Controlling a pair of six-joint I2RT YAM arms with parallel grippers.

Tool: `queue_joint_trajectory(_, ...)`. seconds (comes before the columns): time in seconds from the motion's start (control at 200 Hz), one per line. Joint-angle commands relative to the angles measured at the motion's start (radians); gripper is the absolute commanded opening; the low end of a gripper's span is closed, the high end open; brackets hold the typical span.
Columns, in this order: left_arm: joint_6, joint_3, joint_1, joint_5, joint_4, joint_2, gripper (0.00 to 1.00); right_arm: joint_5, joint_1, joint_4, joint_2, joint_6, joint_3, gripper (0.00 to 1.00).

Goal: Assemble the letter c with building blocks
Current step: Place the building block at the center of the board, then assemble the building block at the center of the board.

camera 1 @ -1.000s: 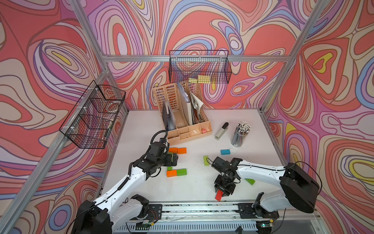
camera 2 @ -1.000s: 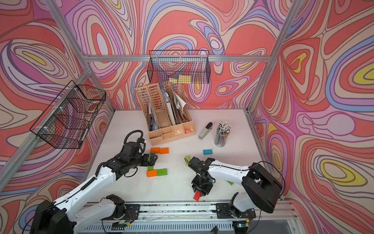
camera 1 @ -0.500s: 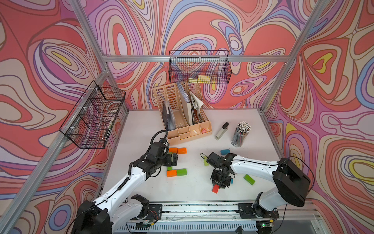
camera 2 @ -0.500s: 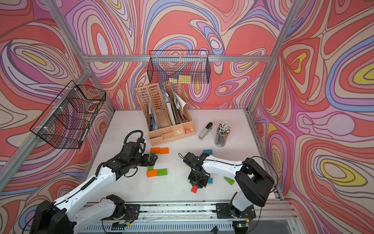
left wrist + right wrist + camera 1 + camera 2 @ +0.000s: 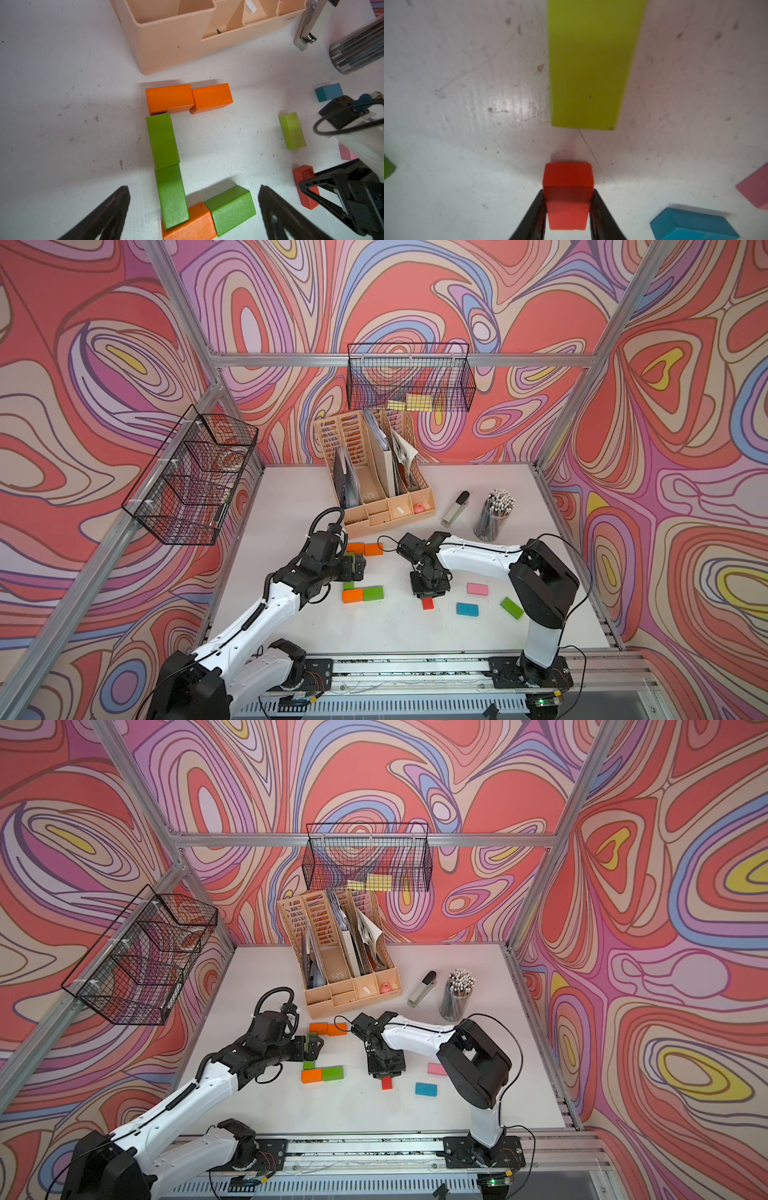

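Left gripper [image 5: 356, 567]: jaws wide apart and empty, poised over the letter's left side.
Letter on the table [image 5: 374, 635]: an orange pair [image 5: 169, 99] lies end to end on top. A green pair [image 5: 162, 141] forms the spine, and an orange block [image 5: 191, 226] and a green block [image 5: 230, 209] form the foot. It already reads as a C.
Organiser [image 5: 390, 510]: stands just behind the top bar, so there is little room there.
Red block [image 5: 568, 180]: lies right of the letter, low over the table; I cannot tell if it touches.
Right gripper [image 5: 568, 199]: clamped on the red block's long sides, with its far end sticking out.
Handling: probably light, rigid and smooth-faced, so it is best pinched across the narrow width.
Lime block [image 5: 591, 62]: lies just ahead of the red one and is the likeliest thing to get knocked.
Spares: a pink block [image 5: 476, 588], a blue block [image 5: 466, 609] and a loose green block [image 5: 511, 608] lie further right, apart from each other.
Stapler [image 5: 455, 510], pencil cup [image 5: 492, 518]: both stand further back, well clear.
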Motion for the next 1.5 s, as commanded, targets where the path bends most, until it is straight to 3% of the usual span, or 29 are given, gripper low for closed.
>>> queue_joint_trajectory(0.0, 0.007, -0.009, -0.001, -0.001, -0.012, -0.014, 0.99, 0.047, -0.007, -0.037, 0.01, -0.064, 0.021, 0.38)
queue_joint_trajectory(0.21, 0.008, -0.01, -0.002, 0.0, -0.009, -0.008, 0.99, 0.06, -0.014, -0.021, -0.014, -0.056, 0.027, 0.52)
queue_joint_trajectory(0.346, 0.008, -0.009, -0.001, -0.001, -0.009, -0.008, 0.99, 0.035, -0.013, -0.017, -0.04, -0.009, 0.021, 0.55)
queue_joint_trajectory(0.591, 0.008, -0.009, -0.002, -0.003, -0.011, -0.006, 0.99, -0.019, 0.003, 0.007, -0.043, 0.051, -0.005, 0.44)
queue_joint_trajectory(0.976, 0.009, -0.008, -0.002, -0.004, -0.012, -0.004, 1.0, -0.02, 0.004, 0.025, -0.037, 0.077, -0.044, 0.41)
queue_joint_trajectory(1.132, 0.009, -0.008, -0.002, 0.001, -0.006, 0.001, 1.0, 0.014, 0.004, 0.024, -0.037, 0.068, -0.033, 0.33)
queue_joint_trajectory(1.497, 0.008, -0.01, -0.003, 0.01, -0.001, 0.003, 0.99, 0.05, -0.023, 0.032, 0.007, 0.031, 0.015, 0.33)
